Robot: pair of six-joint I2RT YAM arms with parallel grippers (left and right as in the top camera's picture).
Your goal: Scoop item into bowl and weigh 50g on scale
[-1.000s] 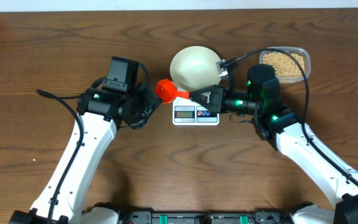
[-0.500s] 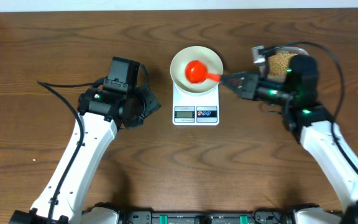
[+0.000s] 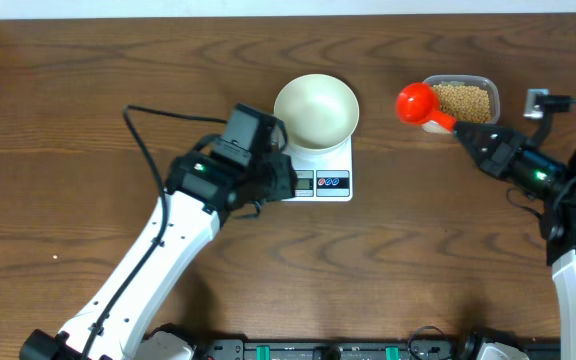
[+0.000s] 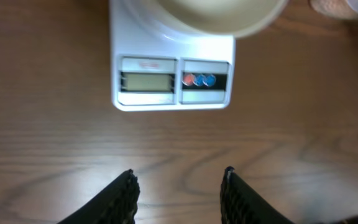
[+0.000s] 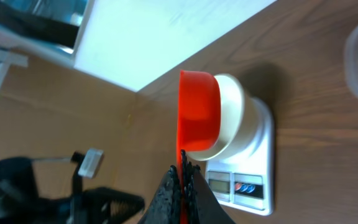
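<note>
Spanning every view is a brown wooden table (image 3: 68, 100), and reaching over it from the near edge are the two white-and-black arms. At the table's centre stands the white scale (image 3: 334, 183), carrying the round white bowl (image 3: 315, 108) on its platform; from above the bowl's inside looks plain and pale, and the bowl overhangs the scale's far edge. Well to the right of it, near the far edge, sits a clear plastic tub (image 3: 495, 98) filled with tan-yellow beans (image 3: 463, 102). A red scoop (image 3: 418, 103) hangs over the tub's left end, its cup showing only red from above. Its handle is pinched between the pressed-together fingers of the right gripper (image 3: 465, 132), which points in from the right. The left gripper (image 3: 286, 180) hovers at the scale's front left corner and hides part of that corner from overhead. In the wrist view its two black fingers (image 4: 120, 199) stand spread over bare wood just short of the scale, with nothing between them. The scale's grey display (image 4: 148, 81) and its red and blue buttons (image 4: 197, 79) face that gripper, though the reading is too blurred to make out.
</note>
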